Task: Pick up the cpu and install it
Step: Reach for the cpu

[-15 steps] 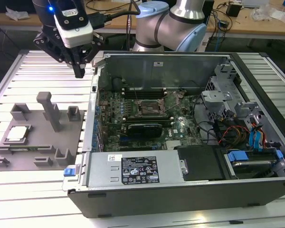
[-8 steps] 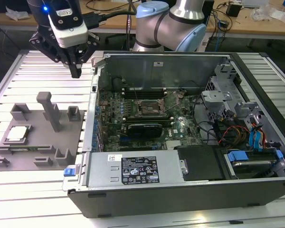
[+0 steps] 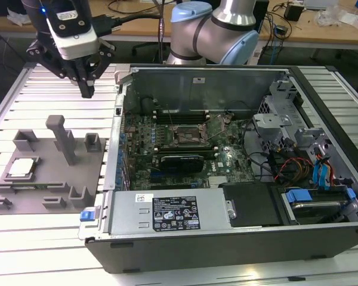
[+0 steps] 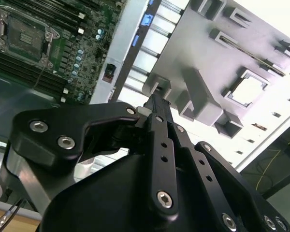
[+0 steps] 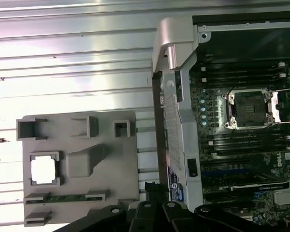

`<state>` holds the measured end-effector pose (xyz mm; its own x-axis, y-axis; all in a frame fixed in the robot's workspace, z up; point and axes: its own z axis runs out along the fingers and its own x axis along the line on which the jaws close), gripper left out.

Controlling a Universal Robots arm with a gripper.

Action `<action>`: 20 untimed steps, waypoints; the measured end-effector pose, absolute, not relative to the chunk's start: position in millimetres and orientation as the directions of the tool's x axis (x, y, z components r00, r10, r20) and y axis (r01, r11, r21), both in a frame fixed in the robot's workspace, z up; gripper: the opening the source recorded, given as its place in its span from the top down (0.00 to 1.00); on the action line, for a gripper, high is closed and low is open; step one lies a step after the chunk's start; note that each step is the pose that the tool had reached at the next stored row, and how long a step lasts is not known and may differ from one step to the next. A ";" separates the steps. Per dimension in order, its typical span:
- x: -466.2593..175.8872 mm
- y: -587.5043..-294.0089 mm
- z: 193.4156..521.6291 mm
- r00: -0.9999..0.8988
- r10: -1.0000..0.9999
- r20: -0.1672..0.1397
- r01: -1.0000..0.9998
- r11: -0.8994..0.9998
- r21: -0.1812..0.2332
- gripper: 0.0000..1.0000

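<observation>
Cpu, seated in a grey holder well apart from the seemingly closed, empty jaws, is judged light, rigid, fragile: best taken by opposite edges.

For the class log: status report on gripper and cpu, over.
Gripper shut, empty, hovering near grey fixture. Cpu seated in fixture, untouched. Nothing covers it.

Fixture plate at exterior view's left, open case beside it at right.
Noted cpu in a plate recess; socket on the board inside the case.
</observation>
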<state>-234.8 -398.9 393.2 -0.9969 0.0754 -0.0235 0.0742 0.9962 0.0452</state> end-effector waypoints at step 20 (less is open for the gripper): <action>-278.1 -398.8 392.9 -0.997 0.075 -0.024 0.074 0.996 0.046 0.89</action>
